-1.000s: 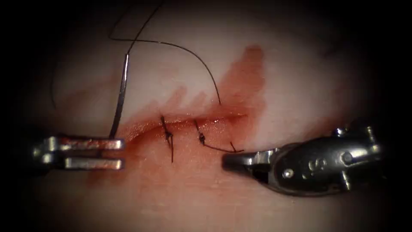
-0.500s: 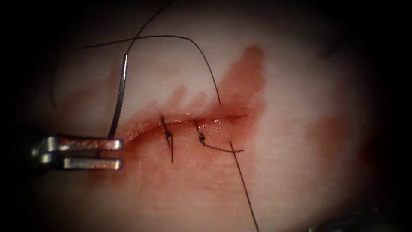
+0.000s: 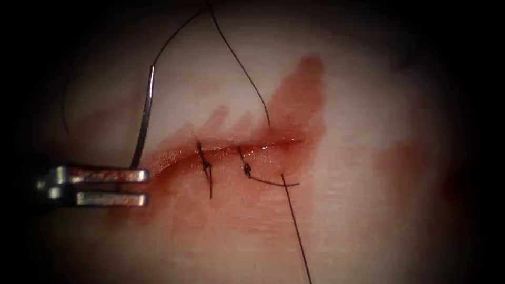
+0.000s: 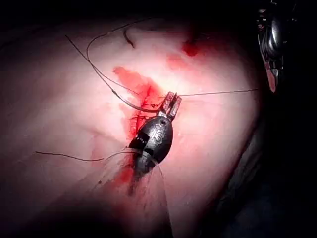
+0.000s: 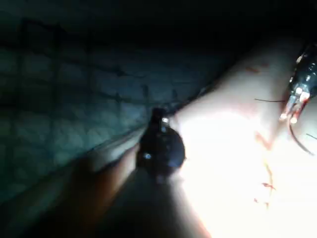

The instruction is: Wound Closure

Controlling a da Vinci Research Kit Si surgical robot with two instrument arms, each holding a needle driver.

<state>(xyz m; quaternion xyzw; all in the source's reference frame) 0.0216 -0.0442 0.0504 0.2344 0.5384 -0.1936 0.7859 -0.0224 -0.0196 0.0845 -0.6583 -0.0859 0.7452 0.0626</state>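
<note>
Plainly, saw in the endoscope view the left hand (image 3: 148,186) pinched on the needle (image 3: 147,113) close to its lower end, beside the left end of the cut (image 3: 263,143). Found the needle clear of the tissue (image 3: 368,105), its curve rising away from the jaws. Traced the thread (image 3: 247,79) from the needle's upper end up, then down into the far lip of the cut, and out of the near lip toward the lower edge. Counted two knots (image 3: 205,166) across the cut, with red fluid (image 3: 294,89) spread around it. Turned to the left wrist view: saw the left hand (image 4: 172,101) closed on the needle (image 4: 130,103), and a straight run of thread (image 4: 218,92) leading toward the right hand (image 4: 272,82); could not tell whether that hand held it, nor how its jaws stood. Moved to the right wrist view: made out the right hand (image 5: 159,119) as a dark shape, grip unreadable, with the left hand (image 5: 290,113) and needle (image 5: 299,144) beyond. Judged the needle stiff, light and slick, best gripped flat across the body, off the point and the thread end. Judged the thread limp, fine and easily frayed, and the tissue soft and wet.
</note>
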